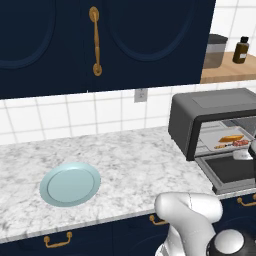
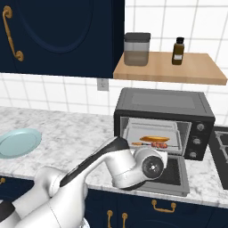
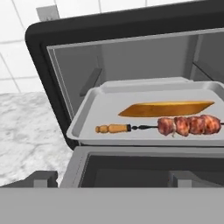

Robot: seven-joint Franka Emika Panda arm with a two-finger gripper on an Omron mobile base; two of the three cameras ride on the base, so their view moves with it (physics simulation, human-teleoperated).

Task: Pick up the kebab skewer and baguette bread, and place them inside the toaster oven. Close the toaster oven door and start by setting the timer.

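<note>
The white arm rose from the base and reached forward and low, its dark-jointed wrist bent level with the counter's front edge. The gripper pointed horizontally toward the counter's back wall, its two dark fingertips spread wide apart with nothing between them. The hand sat just off the counter's front edge.

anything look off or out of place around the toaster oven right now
Nothing stands out. The baguette bread and kebab skewer lie flat side by side on the tray inside the toaster oven. The toaster oven door hangs open, not yet closed.
</note>
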